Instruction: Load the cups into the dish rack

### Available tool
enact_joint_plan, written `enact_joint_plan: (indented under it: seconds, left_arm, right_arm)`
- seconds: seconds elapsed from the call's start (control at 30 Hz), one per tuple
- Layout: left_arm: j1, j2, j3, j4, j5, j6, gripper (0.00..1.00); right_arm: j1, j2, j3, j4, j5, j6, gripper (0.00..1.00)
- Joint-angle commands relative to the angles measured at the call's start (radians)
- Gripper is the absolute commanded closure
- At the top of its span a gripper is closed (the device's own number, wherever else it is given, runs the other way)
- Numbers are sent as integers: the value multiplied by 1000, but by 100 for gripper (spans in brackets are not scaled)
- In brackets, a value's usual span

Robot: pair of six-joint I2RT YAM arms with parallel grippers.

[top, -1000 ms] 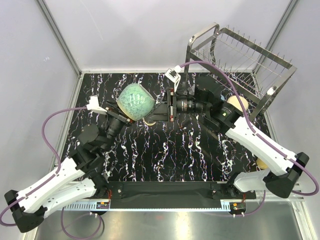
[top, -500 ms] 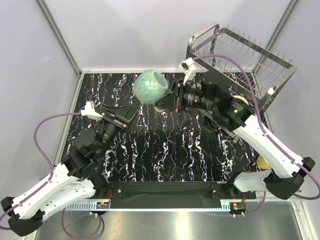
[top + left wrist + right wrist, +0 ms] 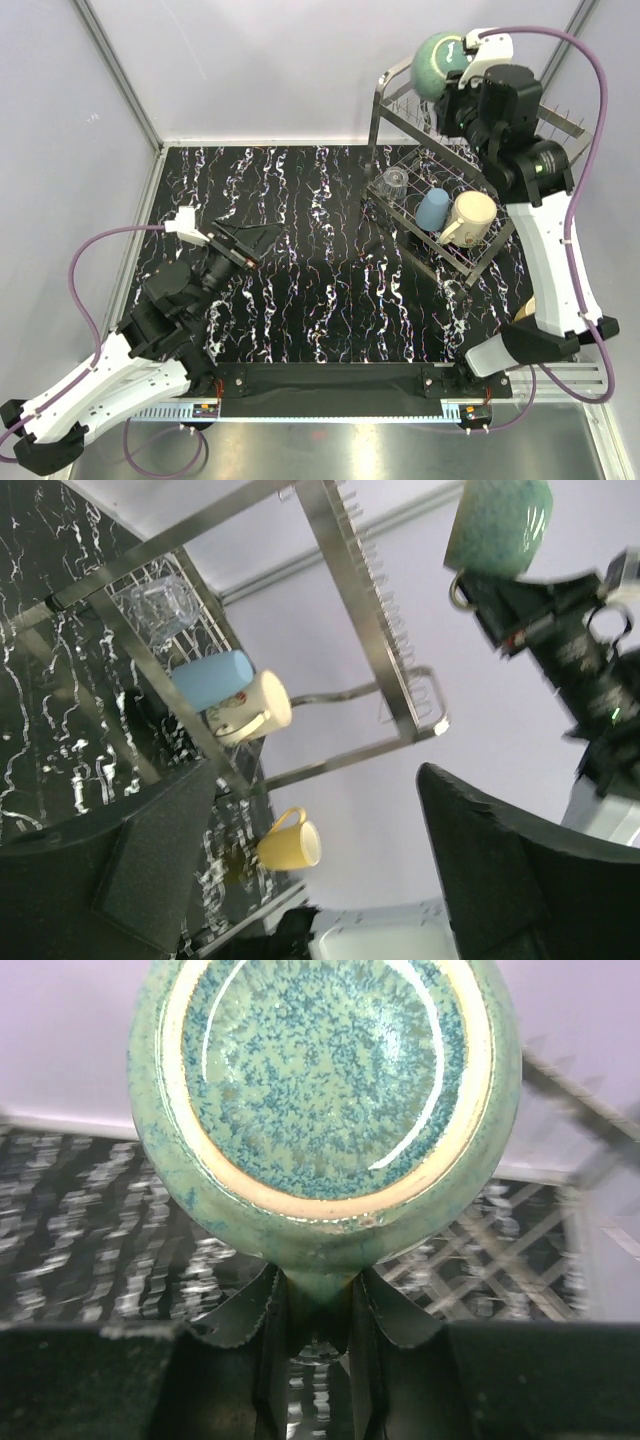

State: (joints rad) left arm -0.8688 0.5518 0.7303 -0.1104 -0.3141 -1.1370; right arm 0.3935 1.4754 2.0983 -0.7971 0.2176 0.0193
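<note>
My right gripper (image 3: 455, 84) is shut on the handle of the teal glazed mug (image 3: 436, 62), holding it high over the top tier of the dish rack (image 3: 376, 115). In the right wrist view the mug's base (image 3: 325, 1080) fills the frame, its handle pinched between my fingers (image 3: 318, 1310). The lower tier holds a clear glass tumbler (image 3: 392, 184), a light-blue cup (image 3: 432, 209) and a cream mug (image 3: 472, 215). A yellow mug (image 3: 290, 842) lies on the table in front of the rack. My left gripper (image 3: 243, 240) stands open and empty over the table's left half.
The black marbled table (image 3: 320, 290) is fenced by grey walls. The rack's steel frame (image 3: 350, 590) and prongs rise at the back right. The right arm's forearm (image 3: 555, 250) runs beside the rack's right side, partly hiding the yellow mug (image 3: 524, 325).
The left gripper let go of the teal mug, opened and drew back toward the near left. The right arm carried the mug from mid-table up and right, above the rack.
</note>
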Motion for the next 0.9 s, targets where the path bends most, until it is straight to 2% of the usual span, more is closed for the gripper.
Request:
enact_joint_plan:
  seconds: [0.0, 0.17, 0.37, 0.4, 0.57, 0.87]
  left_arm:
    - [-4, 4, -14, 49, 111, 66, 16]
    - [-4, 13, -5, -9, 167, 121, 15]
    - [-4, 51, 56, -72, 233, 227, 6]
    - [-4, 59, 79, -96, 243, 244, 3]
    - [-4, 74, 100, -124, 247, 295, 2]
    - [-4, 69, 70, -110, 259, 287, 2]
  right_arm:
    - [-45, 52, 155, 87, 169, -159, 100]
    - [-166, 169, 303, 7, 273, -211, 100]
    - [-269, 210, 347, -137, 299, -151, 100]
    - [-278, 210, 339, -155, 301, -128, 100]
    - [-304, 188, 254, -208, 321, -82, 100]
    - [-317, 226, 339, -346, 287, -25, 100]
